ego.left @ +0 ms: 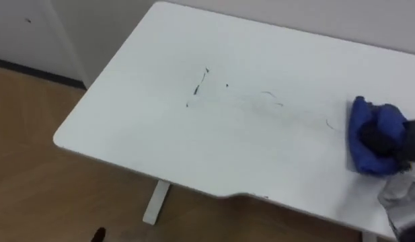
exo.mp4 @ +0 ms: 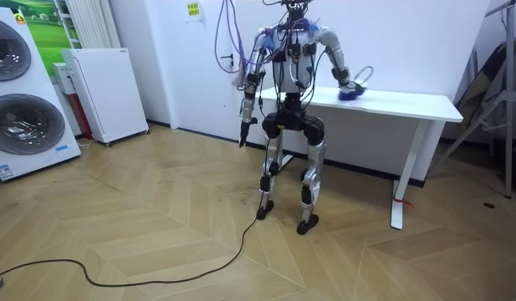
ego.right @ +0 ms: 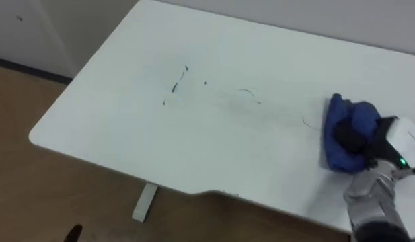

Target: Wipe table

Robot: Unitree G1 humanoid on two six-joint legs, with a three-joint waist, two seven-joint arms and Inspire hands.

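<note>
On white table (ego.left: 194, 141), blue cloth (ego.left: 364, 115) bunched around right hand (ego.left: 382, 138), fingers clenched in it.

Silver forearm, black right hand (ego.right: 353, 138)

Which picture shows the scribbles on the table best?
The left eye view: the scribbles sit mid-picture on the table. The right eye view shows them nearly as well; the room view is too far off.

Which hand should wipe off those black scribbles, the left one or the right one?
Right. The right hand holds the blue cloth on the table, with the scribbles a little to its left. The left hand hangs by the robot's side, away from the table.
</note>
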